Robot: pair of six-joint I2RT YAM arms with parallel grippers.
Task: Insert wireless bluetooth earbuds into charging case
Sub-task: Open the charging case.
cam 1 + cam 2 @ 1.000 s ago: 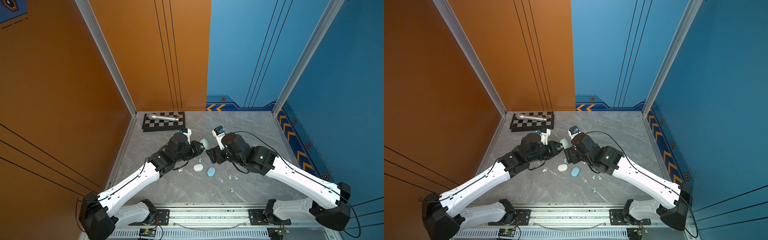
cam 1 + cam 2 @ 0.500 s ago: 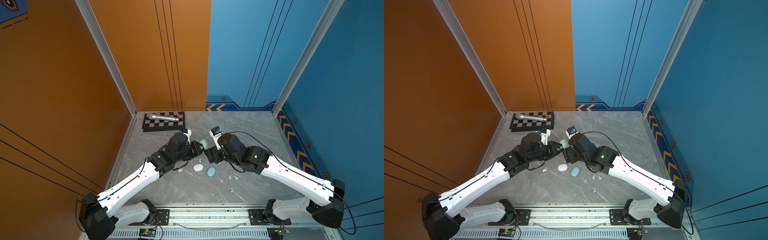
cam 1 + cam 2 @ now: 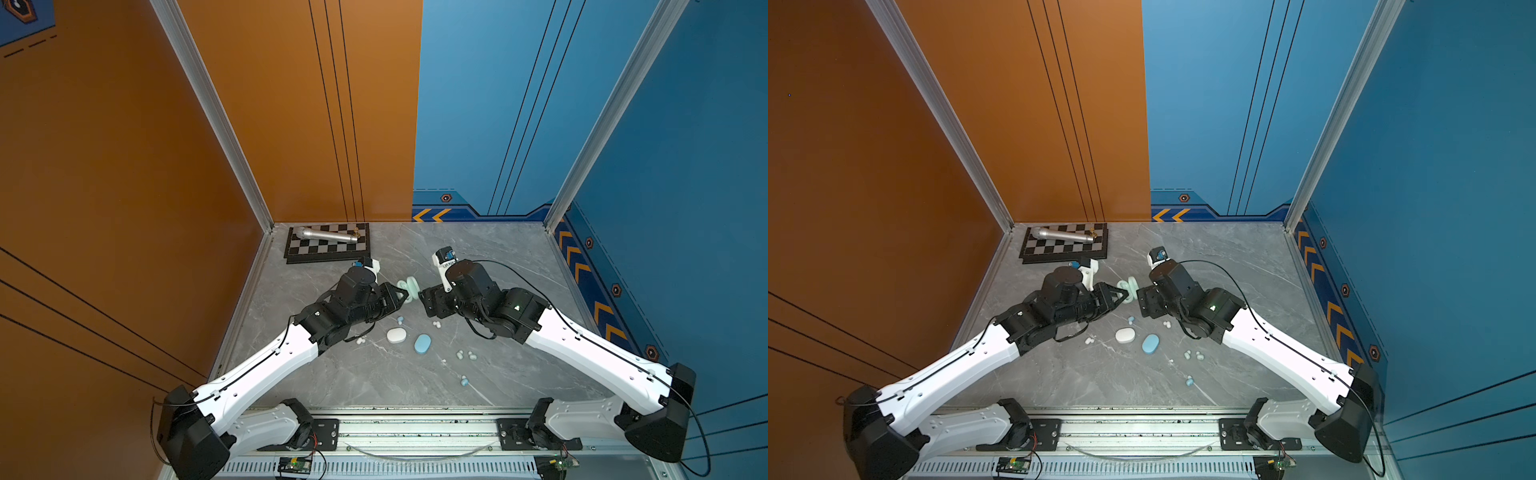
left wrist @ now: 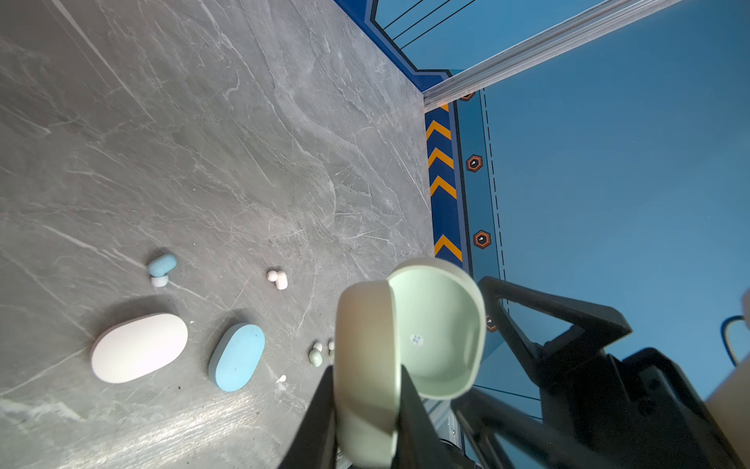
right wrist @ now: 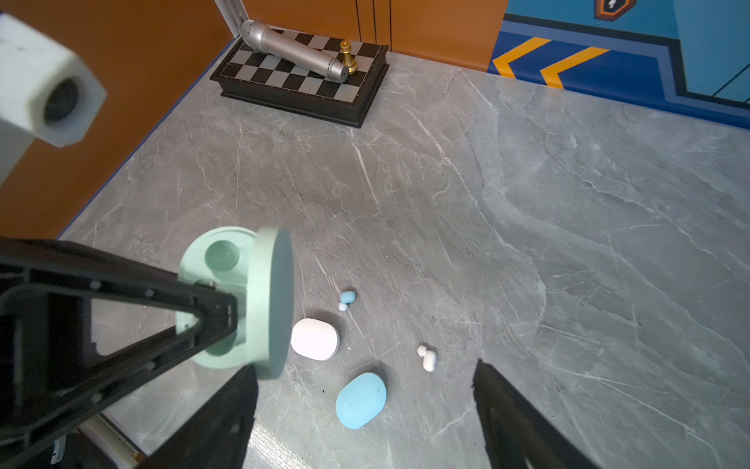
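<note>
Left gripper was pinching the base of the mint case and holding it clear of the table. The lid stood open, and the wells looked empty in the right wrist view. Right gripper was spread wide, one finger just beside the lid's edge; contact could not be determined. The mint earbuds lay on the table, well apart from the case, nearer the right arm. Blue and white buds were scattered around the shut white case and blue case.

Risks, as judged:
- The hold was narrow, on a smooth rounded shell. A nudge from the right finger could twist the case in the pinch or snap the lid shut.
- The buds were tiny and rounded. Wide fingers might flick one away or seat it crooked.
- The colours lay mixed, so a wrong bud could be picked.

Writing: none legible. A small blue dotted mark inside the lid was too small to read. The walls carried only chevrons and hexagon emblems.
</note>
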